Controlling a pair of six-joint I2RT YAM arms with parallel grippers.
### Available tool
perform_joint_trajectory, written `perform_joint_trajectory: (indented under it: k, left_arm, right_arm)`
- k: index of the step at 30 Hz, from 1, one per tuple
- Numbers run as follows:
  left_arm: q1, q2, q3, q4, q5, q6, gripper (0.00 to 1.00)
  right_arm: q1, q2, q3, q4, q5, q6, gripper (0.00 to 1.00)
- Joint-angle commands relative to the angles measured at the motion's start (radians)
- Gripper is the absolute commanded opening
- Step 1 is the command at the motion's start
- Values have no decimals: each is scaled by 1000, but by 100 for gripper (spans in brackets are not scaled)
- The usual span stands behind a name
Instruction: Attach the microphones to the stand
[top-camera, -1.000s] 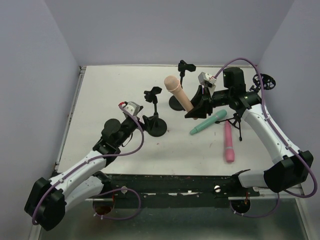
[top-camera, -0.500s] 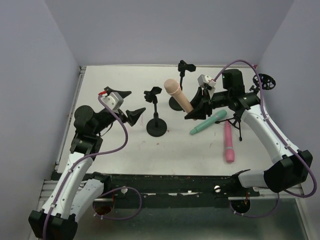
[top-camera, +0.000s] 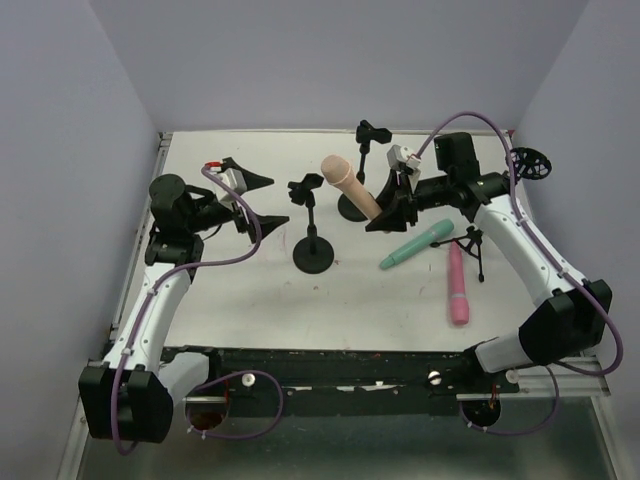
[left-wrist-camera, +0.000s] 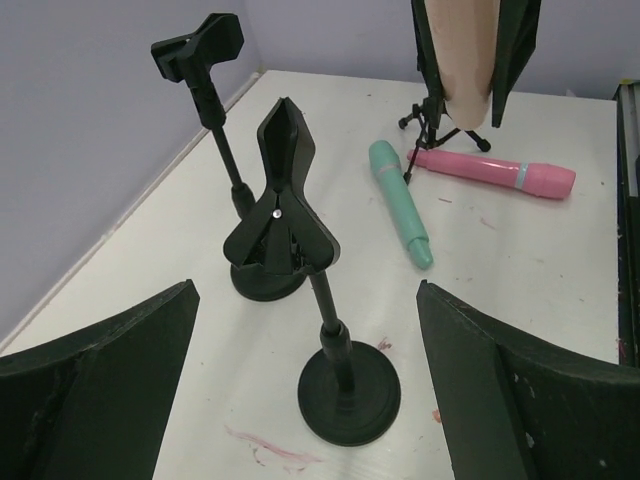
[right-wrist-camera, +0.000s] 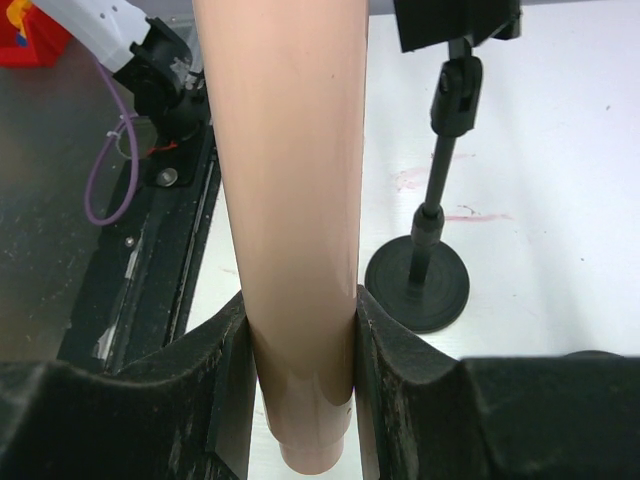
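My right gripper (top-camera: 387, 213) is shut on the peach-tan microphone (top-camera: 350, 187), holding it tilted with its head up-left, above the back of the table. In the right wrist view the microphone (right-wrist-camera: 290, 190) stands gripped between both pads (right-wrist-camera: 232, 370). A round-based stand (top-camera: 313, 255) with an empty clip (top-camera: 305, 188) stands mid-table. My left gripper (top-camera: 262, 201) hovers open to its left, with the stand (left-wrist-camera: 345, 385) ahead between its fingers (left-wrist-camera: 100, 385), not touching. The mint-teal microphone (top-camera: 415, 245) and the pink microphone (top-camera: 457, 285) lie on the table at the right.
A second round-based stand (top-camera: 370, 140) rises at the back, its base partly behind the peach microphone. A small black tripod (top-camera: 478, 250) stands by the pink microphone. A black wheel-like part (top-camera: 530, 163) sits at the far right edge. Walls close in the table.
My left arm has drawn back leftward and upward from the near stand's base, and its jaws have opened slightly further. My right gripper has shifted slightly left with the peach microphone.
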Motion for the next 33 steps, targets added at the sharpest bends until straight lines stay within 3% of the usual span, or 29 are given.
perform_joint_trajectory:
  k: [1,6,13,25,33]
  left_arm:
    - [6,34,-22,146,80,35,98]
    - [6,70,-50,245,74,6,98]
    - [-7,155,-180,773,34,-204,98]
    - [-21,340,-82,925,65,-358,94]
    - [-62,440,-79,1129,65,-502,88]
  right_arm:
    - [-2,73,121,-213,47,-188,18]
    - [0,140,247,-355,61,-299,18]
    - [19,179,323,-243,59,-160,18]
    - [59,255,405,-235,69,-112,17]
    - [67,309,471,-237,75,-92,17]
